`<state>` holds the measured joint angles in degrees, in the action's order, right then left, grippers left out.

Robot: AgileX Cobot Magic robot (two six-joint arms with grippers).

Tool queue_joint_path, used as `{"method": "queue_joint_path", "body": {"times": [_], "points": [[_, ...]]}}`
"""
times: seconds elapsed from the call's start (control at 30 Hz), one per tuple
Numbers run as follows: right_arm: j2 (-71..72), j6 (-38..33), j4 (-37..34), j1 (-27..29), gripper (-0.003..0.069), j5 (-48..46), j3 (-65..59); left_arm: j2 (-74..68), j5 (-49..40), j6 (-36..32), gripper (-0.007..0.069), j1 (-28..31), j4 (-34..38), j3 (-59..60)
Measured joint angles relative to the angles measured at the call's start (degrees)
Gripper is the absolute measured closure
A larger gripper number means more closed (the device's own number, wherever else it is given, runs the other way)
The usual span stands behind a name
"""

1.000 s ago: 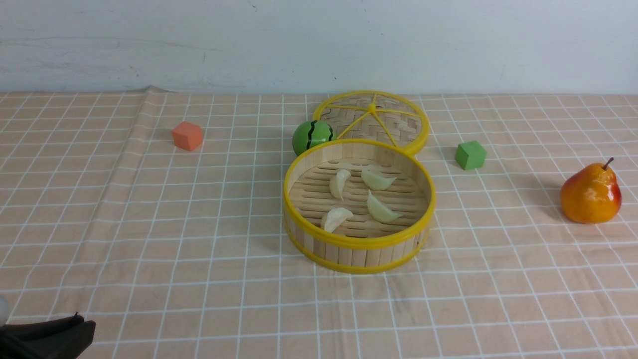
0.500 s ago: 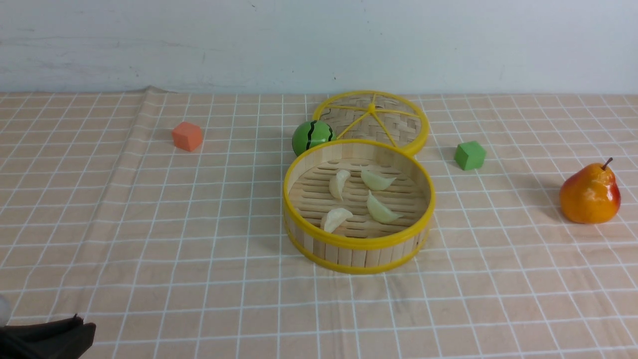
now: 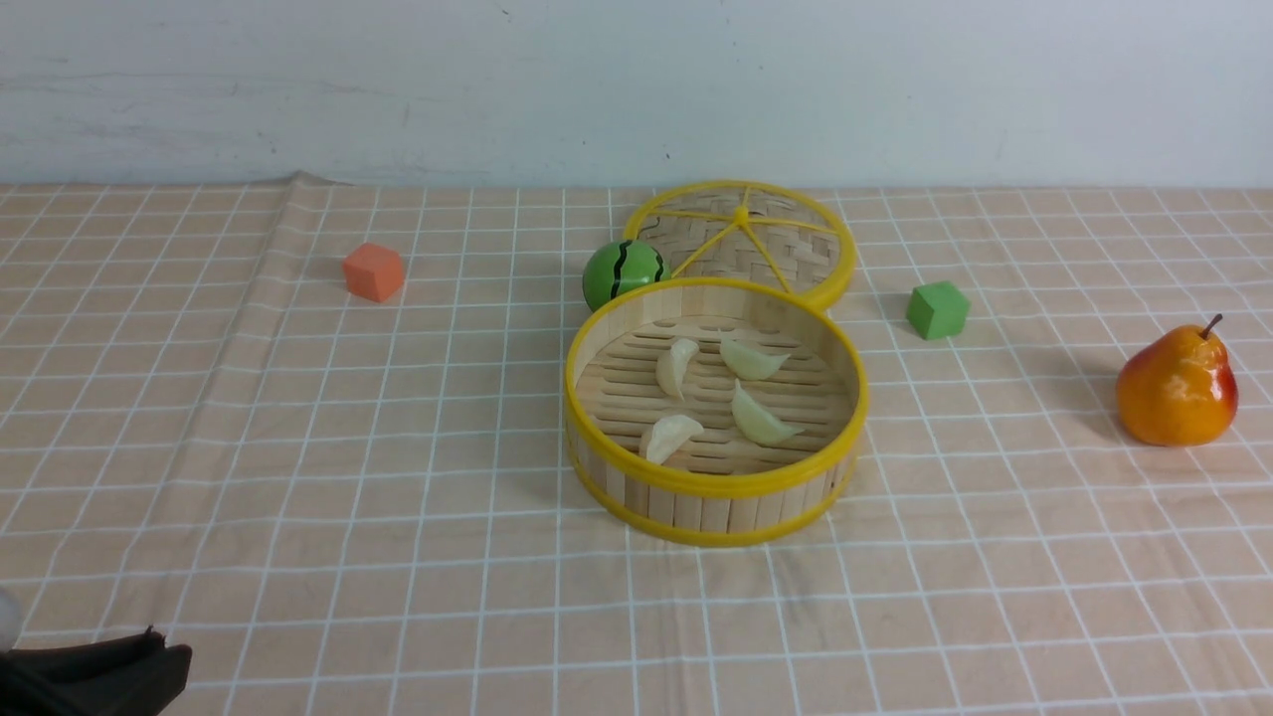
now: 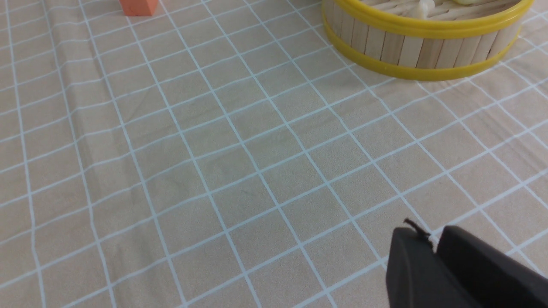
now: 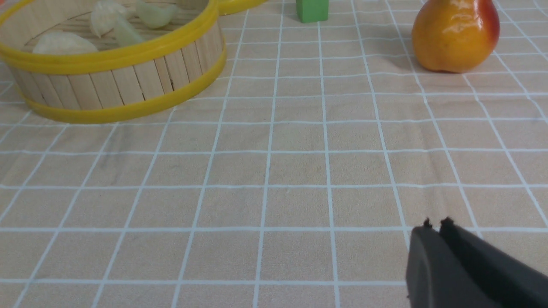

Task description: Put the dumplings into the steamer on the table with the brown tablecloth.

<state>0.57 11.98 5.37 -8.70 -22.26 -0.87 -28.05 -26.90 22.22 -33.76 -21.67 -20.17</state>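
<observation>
The steamer point(image 3: 716, 497) stands mid-table on the brown tablecloth point(image 3: 348, 477). Several pale dumplings lie on its slatted floor: one point(image 3: 676, 366), one point(image 3: 752, 359), one point(image 3: 760, 418), one point(image 3: 670, 437). My left gripper point(image 3: 149, 651) is shut and empty, low at the near left corner, far from the steamer. In the left wrist view the left gripper point(image 4: 430, 239) hovers over bare cloth, with the steamer point(image 4: 424, 42) ahead. My right gripper point(image 5: 436, 229) is shut and empty; it shows only in the right wrist view, with the steamer point(image 5: 128, 81) and dumplings point(image 5: 64, 42) ahead.
A flat woven lid point(image 3: 744, 239) lies behind the steamer, with a green watermelon ball point(image 3: 623, 272) beside it. An orange cube point(image 3: 375, 270) sits far left, a green cube point(image 3: 938, 309) right of the steamer, and a pear point(image 3: 1178, 388) at the far right.
</observation>
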Motion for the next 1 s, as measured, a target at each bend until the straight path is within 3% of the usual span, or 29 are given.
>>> {"method": "queue_joint_path", "body": {"times": [0.37, 0.57, 0.8, 1.0], "points": [[0.00, -0.13, -0.05, 0.00, 0.0617, 0.00, 0.00, 1.31, 1.89, 0.00, 0.0533, 0.00, 0.00, 2.25], [0.00, -0.13, -0.05, 0.00, 0.0608, 0.00, 0.00, 10.27, 4.63, 0.00, 0.0533, 0.44, 0.27, 14.13], [0.00, -0.13, -0.05, 0.00, 0.0596, 0.00, 0.00, 27.02, 10.00, -1.21, 0.0533, 8.23, 10.19, 21.75], [0.05, -0.13, -0.05, 0.00, 0.0586, 0.00, 0.00, 28.61, 13.58, -2.86, 0.0533, 19.85, 15.08, 21.82]]}}
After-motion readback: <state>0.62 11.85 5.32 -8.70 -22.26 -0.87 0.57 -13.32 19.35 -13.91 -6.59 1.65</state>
